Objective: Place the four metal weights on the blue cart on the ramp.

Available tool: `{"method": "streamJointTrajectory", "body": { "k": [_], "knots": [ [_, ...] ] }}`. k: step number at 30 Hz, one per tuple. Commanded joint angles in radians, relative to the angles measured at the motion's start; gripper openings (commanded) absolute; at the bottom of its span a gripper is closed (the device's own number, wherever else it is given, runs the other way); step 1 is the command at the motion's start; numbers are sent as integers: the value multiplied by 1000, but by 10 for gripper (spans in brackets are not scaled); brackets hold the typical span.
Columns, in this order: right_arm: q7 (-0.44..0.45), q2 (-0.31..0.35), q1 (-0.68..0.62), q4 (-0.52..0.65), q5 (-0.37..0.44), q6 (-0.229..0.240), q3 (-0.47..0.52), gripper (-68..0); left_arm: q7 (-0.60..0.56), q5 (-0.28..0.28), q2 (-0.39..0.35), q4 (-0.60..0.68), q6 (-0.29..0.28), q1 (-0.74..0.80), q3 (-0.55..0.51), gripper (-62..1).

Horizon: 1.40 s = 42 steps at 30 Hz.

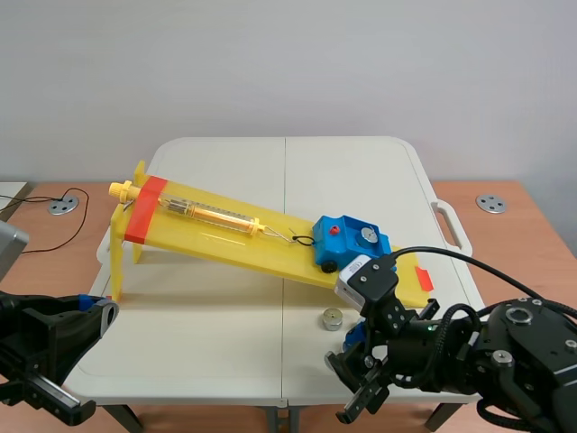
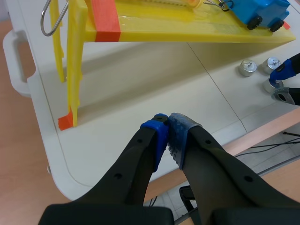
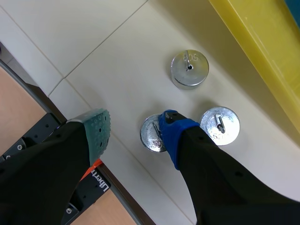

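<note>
Pickup of a weight is the step in hand, by my read. Right gripper (image 3: 133,125) hangs low over the near-right part of the table (image 1: 225,162), fingers spread, w/ one weight (image 3: 150,136) lying between them. The blue pad is right at its rim and partly covers it; the green pad stands apart on the other side. Nothing gripped yet.

Next move calls for closing on that weight w/o nudging the one just beside the blue finger. Then lift, carry it far-ward and set it on the blue cart (image 1: 350,240), which sits at the low right end of the ramp (image 1: 225,236). Cart has wheels and stands on a slope, so prob. needs a gentle set-down.

Left gripper (image 2: 168,132): pads clenched together on nothing, over the near-left table edge, well apart from the work.

Count:
- Weights on the table: 3, all near the ramp's low end. That is the one between the fingers, a second weight (image 3: 220,123) and a third weight (image 3: 190,68) a bit apart from those two.
- Silver disc (image 1: 366,236) on the cart's top is prob. the 4th; too small to be sure.
- Cart 1, ramp 1, grippers 2.
- Spring scale (image 1: 212,215) 1, lying on the ramp, its hook end toward the cart.
</note>
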Motion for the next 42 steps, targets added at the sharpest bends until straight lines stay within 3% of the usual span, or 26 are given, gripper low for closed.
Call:
{"method": "streamJointTrajectory", "body": {
  "k": [1,5,8,18,22,31,36,42],
  "knots": [
    [127,-11,92,7,40,-25,1,-419,-105,-74,2,55,-18,-8,-1,-582],
    [118,-14,92,2,40,-27,1,-455,-105,-74,2,55,-18,-8,-1,-582],
    [101,-14,92,2,40,-55,1,-486,-105,-74,2,55,-18,-8,-1,-582],
    [47,-11,92,2,6,-115,1,-667,-105,-74,2,55,-18,-8,-1,-582],
    [48,-5,92,4,2,-115,2,-669,-105,-74,2,55,-18,-8,-1,-582],
    [21,90,2,222,176,-103,47,-669,-106,-74,2,55,-18,-8,-1,-582],
    [-8,126,-103,361,257,-99,145,-669,-106,-74,2,55,-18,-8,-1,-582],
    [-59,139,-208,491,431,-65,312,-669,-106,-74,2,55,-18,-8,-1,-582]
  ]
}}
